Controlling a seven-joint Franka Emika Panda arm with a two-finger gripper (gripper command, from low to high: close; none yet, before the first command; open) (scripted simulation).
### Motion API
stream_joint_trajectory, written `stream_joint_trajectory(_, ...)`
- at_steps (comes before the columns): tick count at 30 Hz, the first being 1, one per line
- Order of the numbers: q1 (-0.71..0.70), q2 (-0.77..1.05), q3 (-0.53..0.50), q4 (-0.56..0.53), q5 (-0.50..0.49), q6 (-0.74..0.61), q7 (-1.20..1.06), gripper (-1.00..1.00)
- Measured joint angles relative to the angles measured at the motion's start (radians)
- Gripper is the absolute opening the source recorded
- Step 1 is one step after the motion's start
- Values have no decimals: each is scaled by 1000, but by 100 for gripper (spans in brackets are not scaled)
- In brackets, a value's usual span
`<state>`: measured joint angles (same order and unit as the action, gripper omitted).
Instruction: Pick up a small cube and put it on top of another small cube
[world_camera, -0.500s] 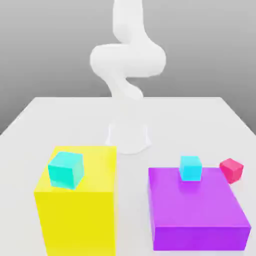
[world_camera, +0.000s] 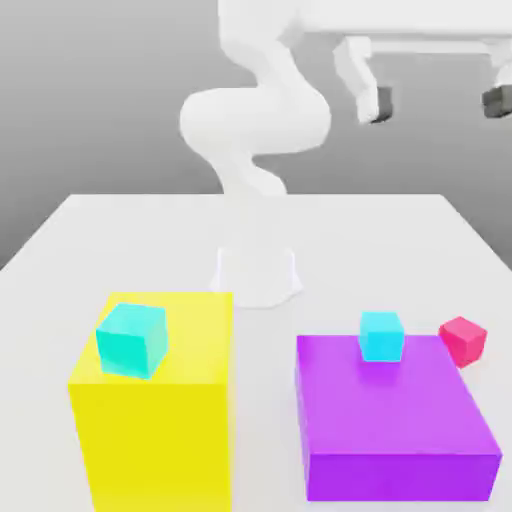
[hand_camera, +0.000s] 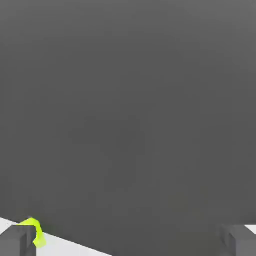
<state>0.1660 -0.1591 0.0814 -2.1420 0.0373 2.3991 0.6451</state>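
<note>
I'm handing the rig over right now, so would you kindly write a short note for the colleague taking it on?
Gripper: open and empty, raised above the near side of the table, toward the exterior view's right.
Lime cube: on the table in the hand view, partly hidden by a fingertip.
Other cubes: teal one on the yellow block, cyan one on the purple block, red one beside the purple block.
Done: no stack yet.
Left: grasp the small cube, lift it, set it on another; which one is unspecified.
</note>
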Motion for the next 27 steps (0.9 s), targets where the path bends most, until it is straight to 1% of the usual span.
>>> stream_joint_trajectory(8, 84, 291, 44, 72, -47, 45, -26, 0)
stream_joint_trajectory(18, 195, 658, 70, 162, -154, 97, -29, 0)
stream_joint_trajectory(22, 225, 803, 50, 197, -185, 182, -17, 0)
stream_joint_trajectory(23, 229, 827, 46, 203, -190, 199, -14, -100)
stream_joint_trajectory(27, 229, 827, 46, 203, -188, 199, -16, -100)
